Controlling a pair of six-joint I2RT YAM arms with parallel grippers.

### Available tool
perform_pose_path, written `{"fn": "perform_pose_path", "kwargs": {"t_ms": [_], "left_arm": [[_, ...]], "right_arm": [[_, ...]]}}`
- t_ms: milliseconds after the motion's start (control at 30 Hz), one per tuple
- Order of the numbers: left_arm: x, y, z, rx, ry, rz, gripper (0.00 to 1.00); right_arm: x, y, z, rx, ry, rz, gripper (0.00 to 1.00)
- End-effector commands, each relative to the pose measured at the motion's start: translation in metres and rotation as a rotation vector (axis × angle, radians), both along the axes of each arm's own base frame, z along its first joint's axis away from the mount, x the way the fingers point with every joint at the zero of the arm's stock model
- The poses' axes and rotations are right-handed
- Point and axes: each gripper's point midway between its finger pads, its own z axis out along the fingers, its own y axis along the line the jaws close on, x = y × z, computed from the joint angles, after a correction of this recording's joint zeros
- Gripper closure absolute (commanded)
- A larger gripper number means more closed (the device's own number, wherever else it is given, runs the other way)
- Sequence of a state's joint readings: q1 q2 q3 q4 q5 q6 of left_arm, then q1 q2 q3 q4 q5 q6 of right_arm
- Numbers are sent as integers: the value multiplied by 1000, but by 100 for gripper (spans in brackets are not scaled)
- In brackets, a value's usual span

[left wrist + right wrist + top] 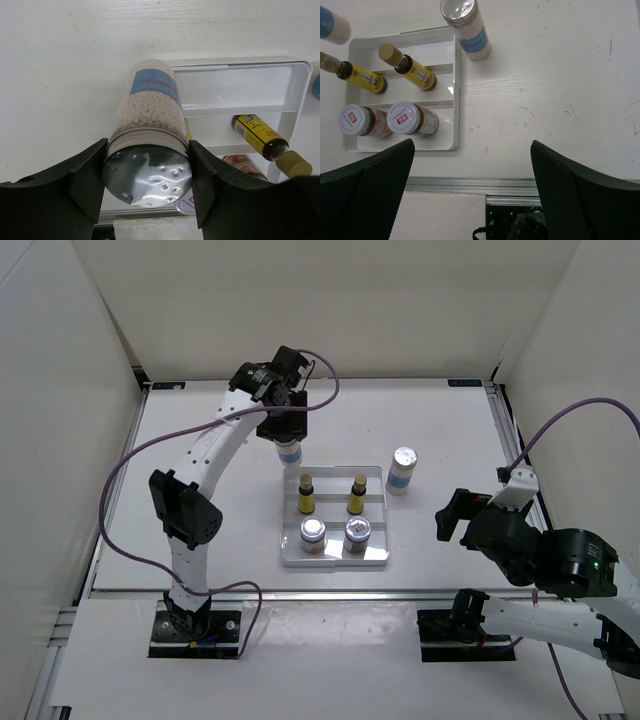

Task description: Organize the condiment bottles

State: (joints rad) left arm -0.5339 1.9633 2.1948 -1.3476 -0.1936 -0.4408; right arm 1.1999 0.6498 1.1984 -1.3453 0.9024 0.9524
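My left gripper [284, 430] is shut on a white bottle [147, 130] with a silver cap and blue band, held just beyond the far left corner of the white stepped tray [372, 472]; the bottle also shows in the top view [288, 451]. Two yellow tan-capped bottles [306, 494] [355, 493] stand on the tray's middle step. Two silver-lidded red-label jars [313, 533] [357, 532] stand on the near step. The second white bottle [402, 470] stands on the table right of the tray. My right gripper [472, 190] is open and empty, near the table's front right edge.
White walls enclose the table on the left, back and right. A metal rail [470, 185] runs along the table's near edge. The tray's far step [235, 87] holds nothing.
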Motion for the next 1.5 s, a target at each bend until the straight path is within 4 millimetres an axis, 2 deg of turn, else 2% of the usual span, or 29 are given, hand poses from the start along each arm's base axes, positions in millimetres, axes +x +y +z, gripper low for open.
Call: {"fn": "perform_pose_path", "kwargs": {"t_ms": [0,200,367,467,633,833,1133,1467], "left_arm": [[-4,-15,-4,-4,17,-15,41],[-5,-25,-19,11,47,-27,41],[-5,-28,-46,37,112,-23,40],[-5,-31,-56,48,120,-20,40],[-7,-34,-66,37,147,-11,38],[-15,-41,-59,17,137,-25,37],[-27,-31,-66,32,157,-4,36],[-26,-36,-62,7,151,-12,34]], "right_arm": [[-8,-28,-14,-141,38,-7,0],[-8,-28,-14,-141,38,-7,0],[-8,-28,-14,-141,38,-7,0],[-9,-29,-14,-125,35,-12,0],[-9,-30,-13,-116,32,-12,0],[-9,-30,-13,-116,32,-12,0],[-9,-30,-13,-116,32,-12,0],[-9,-30,-13,-116,32,-12,0]]}}
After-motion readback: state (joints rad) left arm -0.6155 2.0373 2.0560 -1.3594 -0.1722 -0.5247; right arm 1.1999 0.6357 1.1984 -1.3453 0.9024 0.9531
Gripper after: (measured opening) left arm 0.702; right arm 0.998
